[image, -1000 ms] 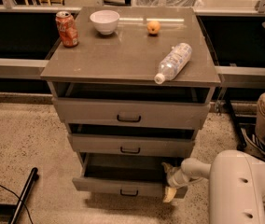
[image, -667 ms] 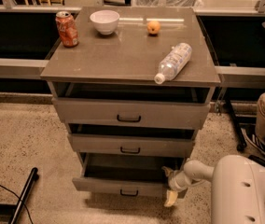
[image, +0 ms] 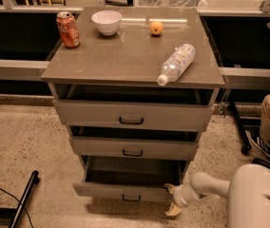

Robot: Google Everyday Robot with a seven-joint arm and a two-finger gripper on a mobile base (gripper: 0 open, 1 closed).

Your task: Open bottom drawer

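Sitting at the right end of the open bottom drawer: gripper

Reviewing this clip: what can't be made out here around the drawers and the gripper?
Camera view only:
- Bottom drawer interior: its back lies in shadow under the middle drawer.
- Gripper, at the bottom drawer's right end: contact with the front is hidden by its own wrist.
- Top drawer contents: hidden under the cabinet top.
- Robot body: cut off by right and bottom edges.
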